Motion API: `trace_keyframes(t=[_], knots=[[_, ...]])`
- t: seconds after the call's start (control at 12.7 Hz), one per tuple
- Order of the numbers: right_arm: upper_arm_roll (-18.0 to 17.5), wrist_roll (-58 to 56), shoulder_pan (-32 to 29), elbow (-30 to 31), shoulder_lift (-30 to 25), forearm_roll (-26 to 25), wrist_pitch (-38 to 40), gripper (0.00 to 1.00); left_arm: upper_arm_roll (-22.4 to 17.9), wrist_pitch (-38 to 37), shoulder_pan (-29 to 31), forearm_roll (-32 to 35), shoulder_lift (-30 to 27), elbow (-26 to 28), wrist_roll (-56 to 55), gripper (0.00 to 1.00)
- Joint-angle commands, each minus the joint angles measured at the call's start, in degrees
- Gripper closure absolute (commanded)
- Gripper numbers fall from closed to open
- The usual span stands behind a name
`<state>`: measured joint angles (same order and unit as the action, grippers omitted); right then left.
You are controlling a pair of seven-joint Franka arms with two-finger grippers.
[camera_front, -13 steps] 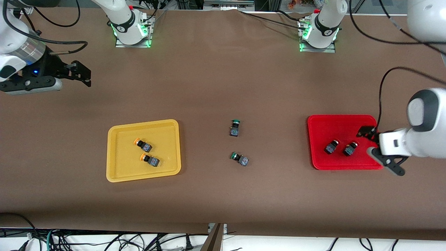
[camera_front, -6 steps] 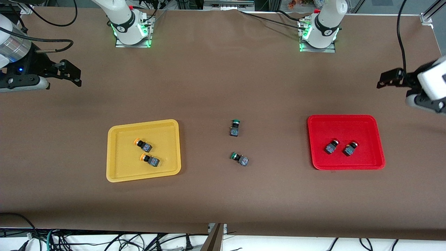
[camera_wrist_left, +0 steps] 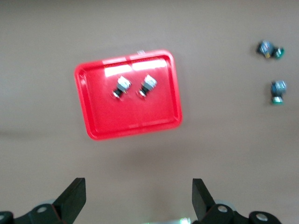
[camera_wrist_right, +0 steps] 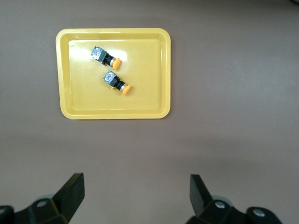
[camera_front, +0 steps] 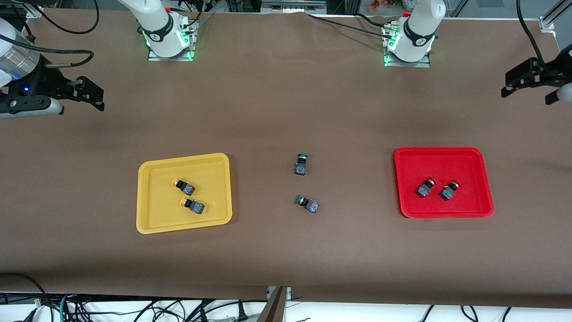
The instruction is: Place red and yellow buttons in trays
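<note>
While both arms are held high at the ends of the desk [camera_front: 286, 112], the trays are already filled. Two yellow buttons [camera_front: 183, 185] [camera_front: 192, 205] are laid on their sides in the yellow tray [camera_front: 147, 223]. Two red buttons [camera_front: 425, 188] [camera_front: 449, 190] are laid side by side in the red tray [camera_front: 447, 154]. Two green buttons [camera_front: 301, 164] [camera_front: 308, 203] are left on the bare desk between the trays. The left tool [camera_wrist_left: 139, 198] and the right tool [camera_wrist_right: 135, 195] are spread wide with nothing gripped. Both tools are partly cut off at the edges of the front view, and the red caps are hard to distinguish in the left wrist view.
</note>
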<state>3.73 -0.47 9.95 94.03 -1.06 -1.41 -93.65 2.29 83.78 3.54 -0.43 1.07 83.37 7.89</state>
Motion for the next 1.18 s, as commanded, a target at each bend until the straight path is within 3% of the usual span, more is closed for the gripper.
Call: trace_keyframes(t=[0.0, 0.24, 0.47, 0.79, 1.1], knots=[[-0.3, -0.3, -0.4, -1.4, 0.4, -0.6, 1.2, 0.0, -1.2, 6.3, -3.4, 4.7, -7.7, 11.0, -1.4, 0.0], [-0.3, -0.2, -0.4, -1.4, 0.4, -0.6, 1.2, 0.0, -3.4, 6.0, -5.4, 5.4, -5.3, 8.4, -2.6, 0.0], [-0.3, -0.1, -0.4, -1.4, 0.4, -0.6, 1.2, 0.0, -9.1, 5.7, -7.6, -0.3, -4.4, 8.0, -2.9, 0.0], [-0.3, -0.1, -0.4, -1.4, 0.4, -0.6, 1.2, 0.0, -11.1, 2.1, -9.1, 0.4, -0.6, 2.8, -3.0, 0.0], [-0.3, -0.1, -0.4, -1.4, 0.4, -0.6, 1.2, 0.0, -11.3, 2.6, -8.7, 0.5, -0.3, 3.2, -3.1, 0.0]])
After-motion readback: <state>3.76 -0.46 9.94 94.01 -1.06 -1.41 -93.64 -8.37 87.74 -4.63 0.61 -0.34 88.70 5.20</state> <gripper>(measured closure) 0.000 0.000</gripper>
